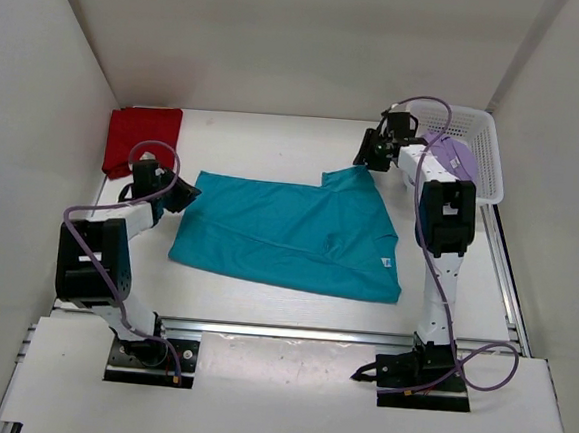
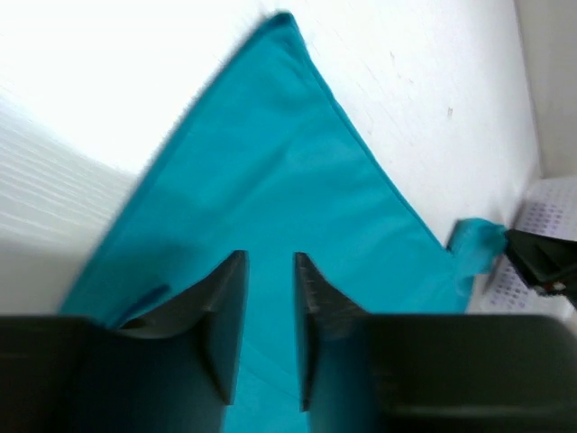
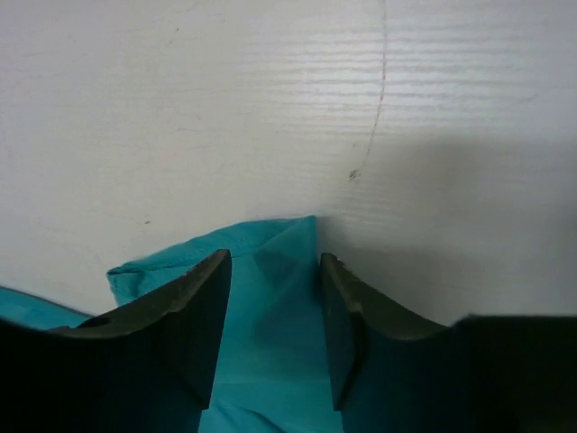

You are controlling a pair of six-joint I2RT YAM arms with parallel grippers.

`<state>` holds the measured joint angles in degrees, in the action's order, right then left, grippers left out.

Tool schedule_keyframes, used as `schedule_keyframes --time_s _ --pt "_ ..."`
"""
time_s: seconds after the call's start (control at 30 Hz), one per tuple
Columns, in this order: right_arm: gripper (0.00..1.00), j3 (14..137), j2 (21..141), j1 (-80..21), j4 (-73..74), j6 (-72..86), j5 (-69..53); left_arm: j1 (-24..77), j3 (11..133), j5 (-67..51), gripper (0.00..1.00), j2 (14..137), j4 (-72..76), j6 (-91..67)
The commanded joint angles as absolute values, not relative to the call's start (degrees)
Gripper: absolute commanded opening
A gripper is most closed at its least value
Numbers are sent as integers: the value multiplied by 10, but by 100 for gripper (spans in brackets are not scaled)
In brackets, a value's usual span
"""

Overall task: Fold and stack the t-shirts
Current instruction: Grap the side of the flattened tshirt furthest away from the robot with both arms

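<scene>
Colours, as you face the scene: a plain teal blue t-shirt (image 1: 288, 234) lies at the centre of the white bench (image 1: 275, 140). Far left is a plain dark red t-shirt (image 1: 143, 137). Far right, a light lavender t-shirt (image 1: 455, 155) sits in a white lattice-patterned basket (image 1: 491, 157). Both pairs of jaws are black.

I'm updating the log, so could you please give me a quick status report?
Left pincer open over teal blue cloth t-shirt, far-left corner. Right pincer open at far-right corner. Shirt spread on table. Nothing blocking.

Spread shirt (image 1: 288, 231) centre of the table (image 1: 275, 145), folded shirt (image 1: 142, 140) upper left, third shirt (image 1: 456, 155) in the basket (image 1: 475, 123) upper right.
</scene>
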<state>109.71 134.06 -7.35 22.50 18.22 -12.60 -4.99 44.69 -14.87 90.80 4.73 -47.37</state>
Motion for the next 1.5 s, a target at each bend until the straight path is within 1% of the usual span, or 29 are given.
schedule_keyframes --time_s 0.0,0.03,0.1,0.13,0.23,0.3,0.33,0.37,0.5,0.53,0.6,0.67,0.7,0.77,0.83,0.87,0.9,0.97,1.0,1.03,1.1,1.17,1.33,1.47 --pt "47 1133 1323 -71 221 192 -165 -61 494 -119 43 927 53 -470" --pt "48 1173 1344 -70 261 180 -165 -56 517 -107 46 941 38 -459" --pt "47 1207 1362 -68 300 171 -140 -50 552 -92 47 966 19 -438" --pt "48 1207 1362 -69 299 164 -131 -46 578 -78 48 987 9 -422" --pt "45 1193 1360 -66 286 170 -124 -27 645 -53 51 1038 -25 -384" --pt "44 1202 1369 -64 294 164 -106 -19 692 -36 51 1074 -66 -357" --pt "45 1219 1381 -63 305 161 -112 -17 719 -29 53 1093 -73 -350" --pt "42 1237 1396 -63 322 163 -109 -11 742 -24 54 1109 -85 -340" --pt "41 1295 1436 -67 372 153 -102 -6 814 -18 58 1163 -129 -316" --pt "39 1302 1442 -70 373 150 -105 -8 841 -18 59 1181 -138 -312" --pt "31 1312 1448 -73 376 149 -106 8 876 -9 61 1206 -168 -297" --pt "30 1319 1455 -68 379 153 -115 16 913 -4 61 1230 -185 -290" --pt "28 1327 1459 -67 382 151 -116 18 924 -1 60 1243 -198 -287" --pt "20 1345 1468 -66 395 149 -112 18 929 -1 57 1248 -204 -285" --pt "12 1363 1477 -65 408 151 -118 16 919 -3 46 1245 -195 -286" --pt "8 1380 1483 -65 416 148 -120 16 912 -1 39 1244 -193 -289" --pt "6 1397 1490 -63 425 148 -120 12 900 -9 34 1238 -186 -295" --pt "0 1425 1500 -63 439 146 -120 9 874 -18 25 1227 -167 -304" --pt "0 1444 1503 -66 452 149 -120 4 862 -23 20 1221 -159 -306" --pt "0 1448 1504 -65 452 149 -120 7 858 -30 17 1215 -147 -313" --pt "0 1441 1490 -66 455 149 -125 7 844 -31 6 1199 -141 -317" --pt "0 1440 1478 -69 454 142 -123 1 832 -33 0 1181 -124 -323" --pt "0 1409 1434 -65 471 127 -156 0 785 -48 0 1127 -79 -343" --pt "0 1390 1424 -70 489 114 -154 0 792 -40 0 1137 -97 -343"
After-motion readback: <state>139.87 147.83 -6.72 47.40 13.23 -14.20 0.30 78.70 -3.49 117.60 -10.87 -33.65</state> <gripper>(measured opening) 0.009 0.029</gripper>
